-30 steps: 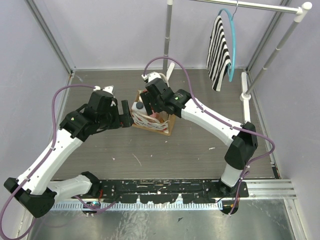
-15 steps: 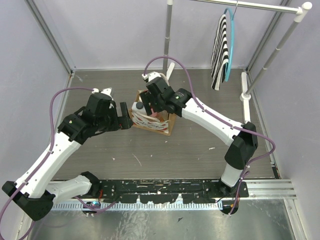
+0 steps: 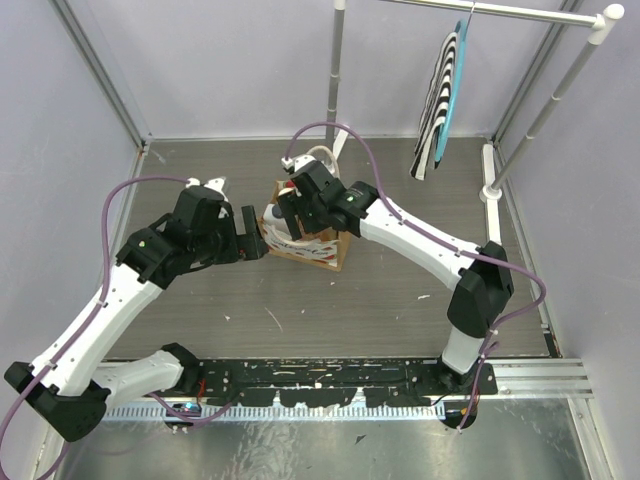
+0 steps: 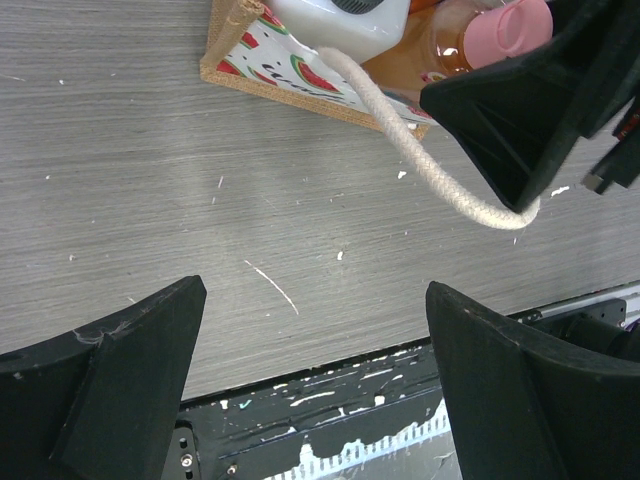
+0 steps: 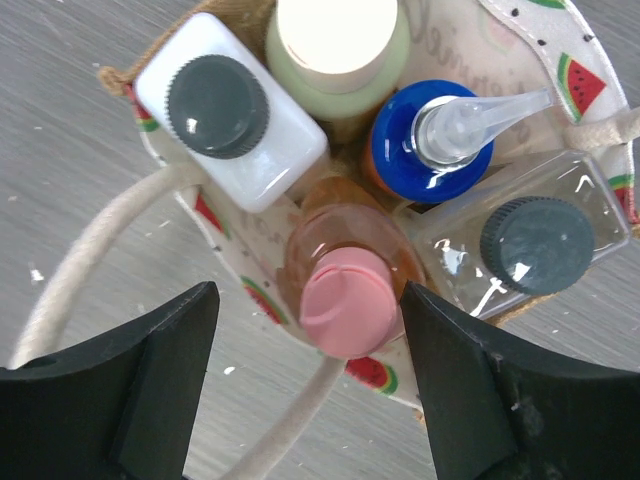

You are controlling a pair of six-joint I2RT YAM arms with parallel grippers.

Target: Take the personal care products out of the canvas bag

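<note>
The canvas bag stands mid-table with watermelon-print lining. In it are a translucent orange bottle with pink cap, a white squarish bottle with dark cap, a blue-capped pump bottle, a clear bottle with dark cap and a pale green one. My right gripper is open just above the bag, its fingers either side of the pink cap without touching. My left gripper is open and empty beside the bag's left side; the pink cap shows in its view.
A cream rope handle hangs out over the table on the bag's near side. A black-and-white striped cloth hangs on a teal hanger from a rail at back right. A metal pole stands behind the bag.
My right gripper has shifted slightly left and down over the bag. My left arm has barely moved. The hanging striped cloth has swung round.
</note>
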